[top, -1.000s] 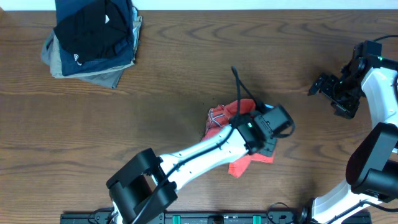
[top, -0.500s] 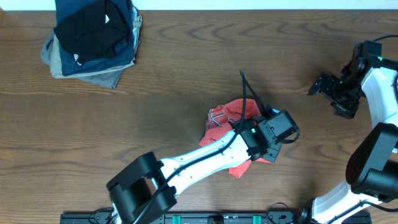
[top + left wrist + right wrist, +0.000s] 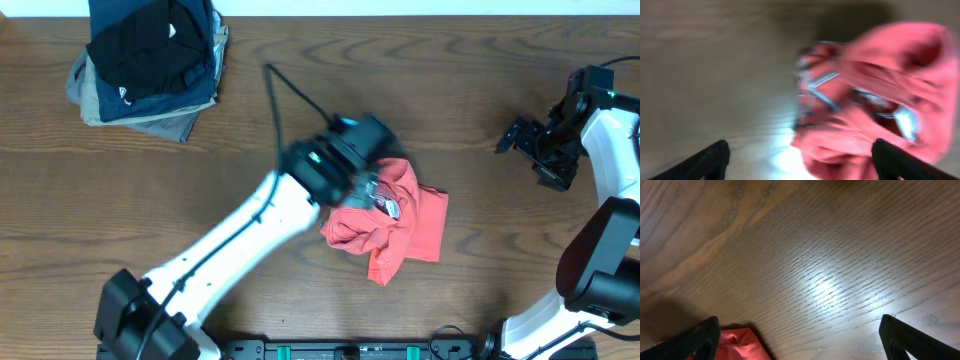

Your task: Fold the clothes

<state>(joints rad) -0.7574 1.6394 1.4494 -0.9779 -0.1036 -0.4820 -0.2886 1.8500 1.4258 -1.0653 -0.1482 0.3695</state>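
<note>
While the left gripper [image 3: 800, 147] and right gripper [image 3: 799, 321] both gape empty, the left has swung across the T-shirt [image 3: 412, 225] from right to upper-left.

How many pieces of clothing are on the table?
4: the red T-shirt crumpled at the centre; a black garment, a navy garment and a grey-khaki garment stacked at the far left corner. Others may be hidden.
</note>
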